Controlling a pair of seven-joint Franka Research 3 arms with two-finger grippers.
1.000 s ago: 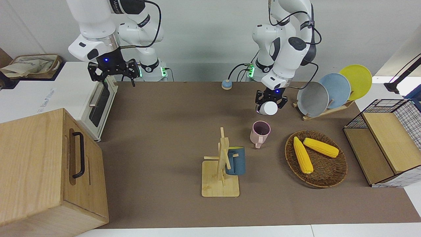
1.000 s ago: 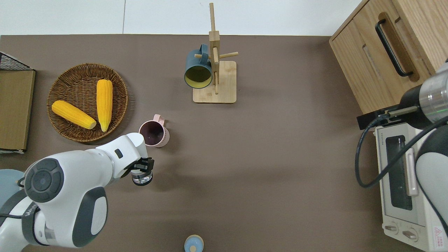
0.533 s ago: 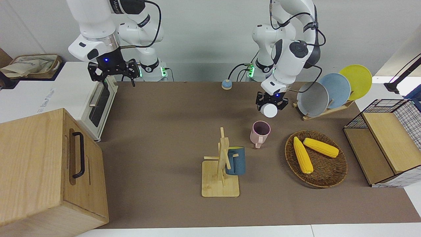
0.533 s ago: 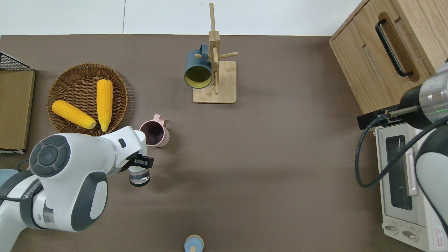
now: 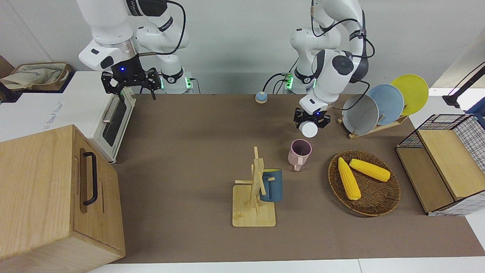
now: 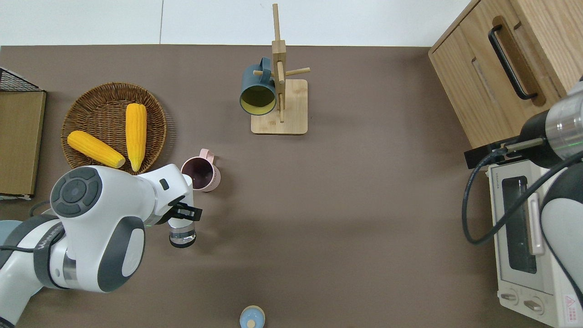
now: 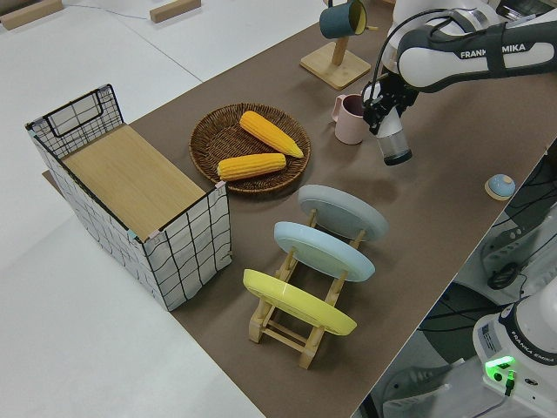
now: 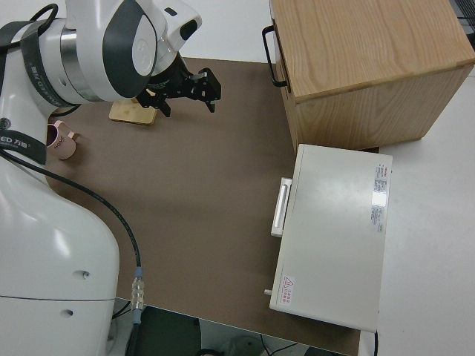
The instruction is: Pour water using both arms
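My left gripper (image 5: 311, 120) is shut on a white-topped clear container with a black end that hangs tilted from it, seen also in the left side view as the container (image 7: 394, 144). In the overhead view the left gripper (image 6: 184, 214) and the container are over bare mat close to a pink mug (image 6: 201, 174), which stands upright with its dark inside showing. Whether there is water in the container or the mug (image 5: 299, 152) cannot be seen. My right gripper (image 5: 130, 81) is parked and open, as the right side view of the gripper (image 8: 185, 89) shows.
A woven basket (image 6: 86, 98) with two corn cobs lies beside the mug toward the left arm's end. A wooden mug rack (image 6: 278, 98) bears a blue mug (image 6: 257, 91). A plate rack (image 5: 373, 129), wire crate (image 5: 443, 163), toaster oven (image 5: 113, 125), wooden cabinet (image 5: 57, 193) and small blue knob (image 5: 260, 98) ring the mat.
The left arm's elbow has swung out over the table and the wrist has turned, so the held container shifted slightly and changed its tilt. The right arm has not moved.
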